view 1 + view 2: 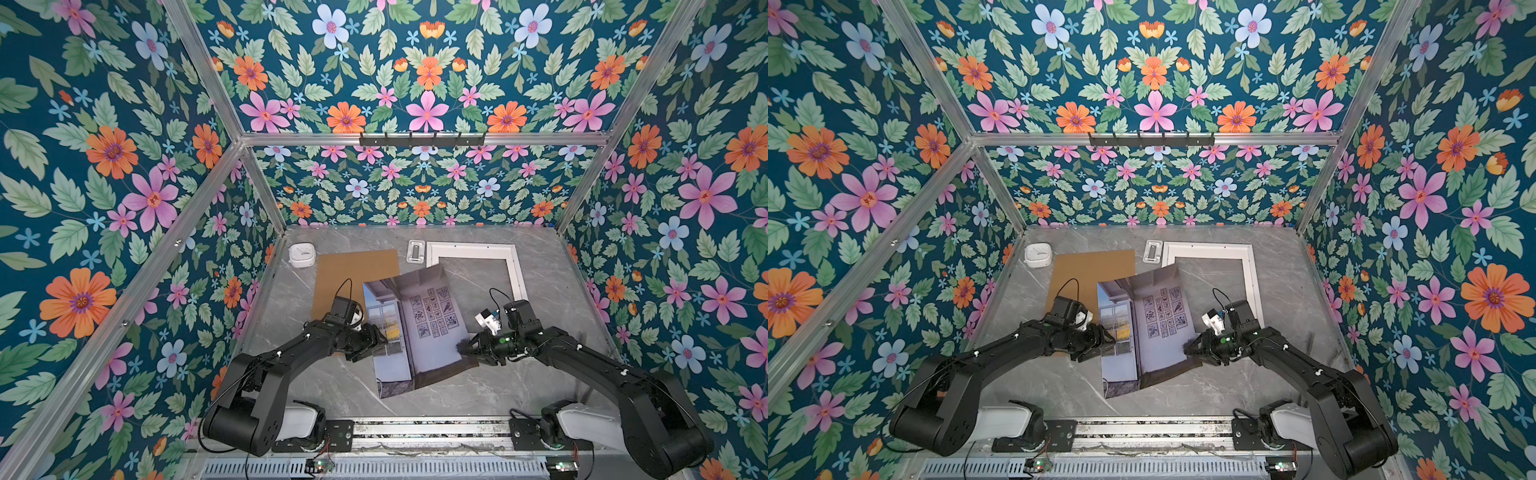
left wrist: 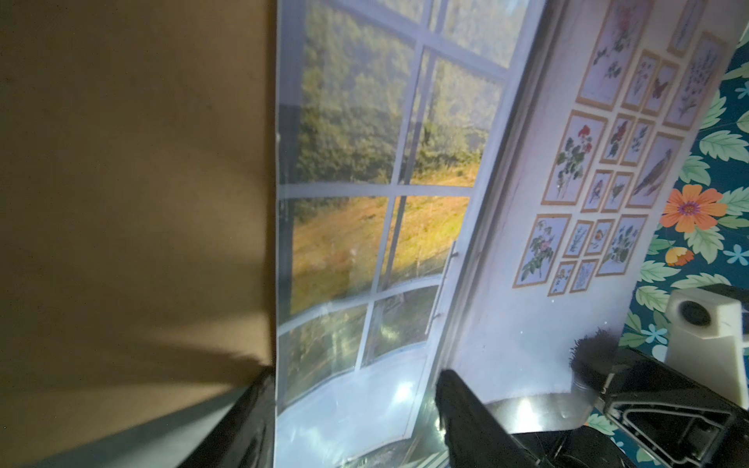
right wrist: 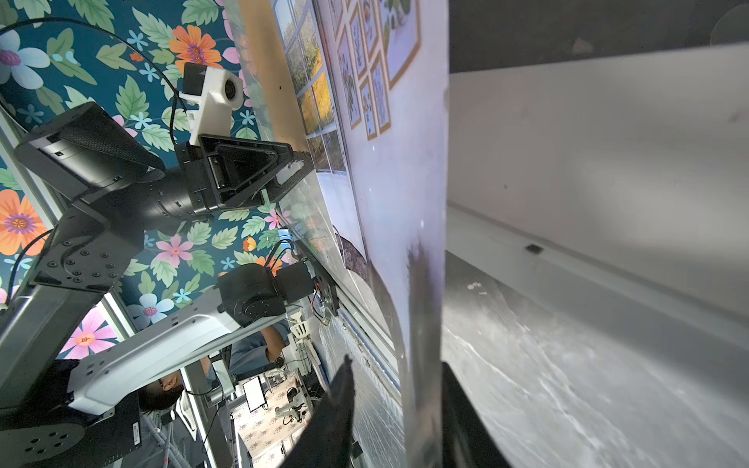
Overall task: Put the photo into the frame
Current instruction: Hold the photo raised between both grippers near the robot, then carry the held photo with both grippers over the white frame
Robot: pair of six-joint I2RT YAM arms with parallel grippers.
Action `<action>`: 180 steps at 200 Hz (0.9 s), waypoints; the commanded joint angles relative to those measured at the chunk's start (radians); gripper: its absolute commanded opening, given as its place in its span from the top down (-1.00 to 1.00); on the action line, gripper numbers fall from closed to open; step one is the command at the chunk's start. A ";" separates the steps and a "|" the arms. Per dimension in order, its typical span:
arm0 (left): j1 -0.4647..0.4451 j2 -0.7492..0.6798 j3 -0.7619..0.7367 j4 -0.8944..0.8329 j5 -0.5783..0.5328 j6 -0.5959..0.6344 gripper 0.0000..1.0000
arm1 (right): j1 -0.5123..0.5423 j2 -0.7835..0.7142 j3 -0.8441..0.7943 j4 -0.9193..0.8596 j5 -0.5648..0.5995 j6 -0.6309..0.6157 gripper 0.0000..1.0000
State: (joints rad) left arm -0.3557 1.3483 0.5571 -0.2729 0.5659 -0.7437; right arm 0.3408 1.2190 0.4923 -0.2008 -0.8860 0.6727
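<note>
Early-to-mid stage by my read: nothing seated yet. In both top views the photo (image 1: pixel 419 328) sits mid-picture, skewed and raised along its right side w/ a shadow under it. Its left part lies over the brown board (image 1: pixel 353 270), and its upper right corner overlaps the left side of the frame (image 1: pixel 471 250), just below its upper left corner. The frame lies flat in the upper right of the table (image 1: pixel 540 386), opening empty, bare table showing thru it.

Left claw (image 1: pixel 377 343): at the photo's left edge, jaws wide apart. The left wrist view shows one finger (image 2: pixel 462 409) over the printed window and the other out over the board, so it grips nothing.

Right claw (image 1: pixel 467 347): at the photo's right edge, lower right of centre. The right wrist view has the sheet edge-on btwn the two fingers (image 3: pixel 462 409), one tight against its underside, a sliver of gap by the other. Can't tell if it's truly pinched or only propped.

Left to do, as I judge it: get a firm hold, carry the photo up and to the right, turn it square w/ the frame, lower it inside the rim. Main risk is the thin glossy sheet bending or slipping out
</note>
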 commanded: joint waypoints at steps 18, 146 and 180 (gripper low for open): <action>-0.003 0.005 -0.011 -0.065 -0.068 0.015 -0.34 | -0.003 -0.018 0.000 -0.002 -0.011 -0.009 0.49; -0.002 -0.017 0.019 -0.087 -0.069 0.020 -0.48 | -0.003 -0.001 0.056 -0.054 0.037 0.022 1.00; -0.003 -0.022 0.021 -0.087 -0.056 0.016 -0.52 | -0.004 -0.020 0.111 -0.091 0.078 0.057 1.00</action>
State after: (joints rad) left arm -0.3595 1.3270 0.5785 -0.3206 0.5278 -0.7326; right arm 0.3374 1.2140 0.5735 -0.2516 -0.8524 0.7036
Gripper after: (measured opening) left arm 0.760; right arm 0.050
